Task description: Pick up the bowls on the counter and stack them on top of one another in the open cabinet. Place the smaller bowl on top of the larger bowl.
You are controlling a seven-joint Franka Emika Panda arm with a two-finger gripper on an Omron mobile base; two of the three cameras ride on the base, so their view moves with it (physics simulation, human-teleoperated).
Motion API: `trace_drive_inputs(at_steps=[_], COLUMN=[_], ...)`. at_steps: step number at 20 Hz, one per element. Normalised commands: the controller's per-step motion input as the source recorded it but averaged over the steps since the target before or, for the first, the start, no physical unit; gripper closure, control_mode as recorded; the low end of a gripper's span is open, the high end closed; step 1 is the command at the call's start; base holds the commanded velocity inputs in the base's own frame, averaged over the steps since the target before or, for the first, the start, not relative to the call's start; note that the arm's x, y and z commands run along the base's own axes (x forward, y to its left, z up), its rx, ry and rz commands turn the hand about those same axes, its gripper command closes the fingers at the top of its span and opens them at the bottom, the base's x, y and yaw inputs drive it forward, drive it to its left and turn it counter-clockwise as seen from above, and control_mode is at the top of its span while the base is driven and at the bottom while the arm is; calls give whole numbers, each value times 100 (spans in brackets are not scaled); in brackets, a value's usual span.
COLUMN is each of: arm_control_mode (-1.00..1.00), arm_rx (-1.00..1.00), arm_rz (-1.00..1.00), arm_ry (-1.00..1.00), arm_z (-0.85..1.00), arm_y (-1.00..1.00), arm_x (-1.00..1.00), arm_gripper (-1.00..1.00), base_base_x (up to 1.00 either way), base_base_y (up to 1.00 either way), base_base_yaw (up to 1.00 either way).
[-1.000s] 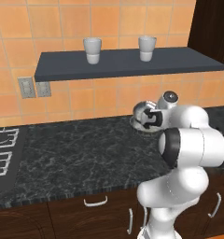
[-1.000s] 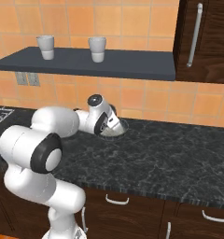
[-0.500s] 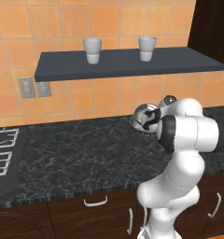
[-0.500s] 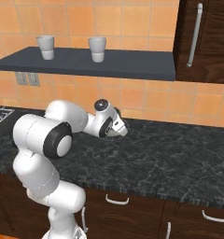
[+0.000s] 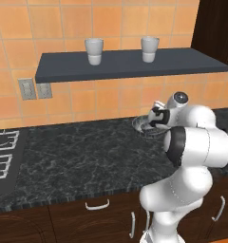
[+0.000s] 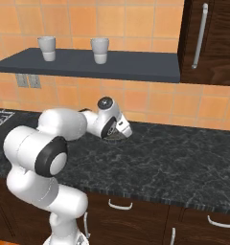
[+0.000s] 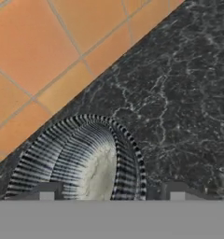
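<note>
My elbow still bulks large in front, while my gripper has stayed low at a bowl on the counter by the orange tile wall; I cannot tell which of the bowls it is. My jaws stand fairly wide, one tip over the bowl's ribbed inside and one over bare stone, its rim between them, though whether they touch it is hidden. Above, two white cups stand on the open cabinet, beside a dark brown door.
</note>
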Motion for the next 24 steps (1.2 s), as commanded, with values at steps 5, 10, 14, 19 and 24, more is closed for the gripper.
trace_drive_inputs(at_steps=[5, 10, 14, 19, 24], arm_control_mode=[-100, -100, -100, -100, -100], arm_rx=[1, 5, 26, 18, 1], arm_rz=[3, 4, 0, 0, 0], arm_ry=[26, 27, 4, 2, 0], arm_z=[-3, -48, -48, -61, -45], arm_y=[-27, 8, 18, 35, 38], arm_x=[-31, 0, 10, 17, 14], arm_gripper=[-100, -100, -100, -100, -100], base_base_x=[0, 0, 0, 0, 0], base_base_y=[0, 0, 0, 0, 0], base_base_yaw=[0, 0, 0, 0, 0])
